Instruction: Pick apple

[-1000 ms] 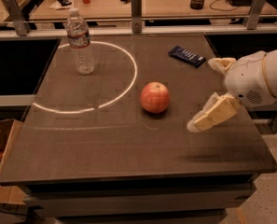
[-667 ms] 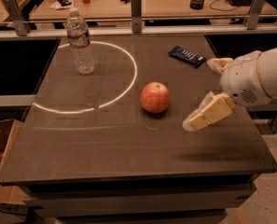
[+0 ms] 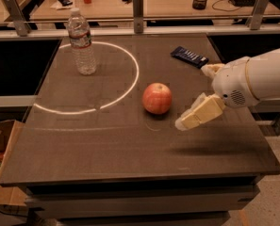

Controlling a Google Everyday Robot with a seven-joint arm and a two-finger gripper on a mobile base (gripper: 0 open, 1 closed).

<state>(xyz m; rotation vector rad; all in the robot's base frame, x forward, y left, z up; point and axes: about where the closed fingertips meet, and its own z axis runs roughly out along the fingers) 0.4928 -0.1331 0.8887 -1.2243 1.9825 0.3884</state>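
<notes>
The red-pink apple sits upright near the middle of the dark table, just outside a white ring of light. My gripper comes in from the right on a white arm and hovers just right of the apple, a little above the tabletop. It is open and empty. One cream finger points down-left toward the apple. The other shows farther back. Nothing touches the apple.
A clear water bottle stands at the back left inside the ring. A dark flat packet lies at the back right. A railing with posts runs behind the table, with desks beyond. Cardboard boxes sit on the floor at left.
My gripper has moved left, closer to the apple. The apple, bottle and packet have not moved.
</notes>
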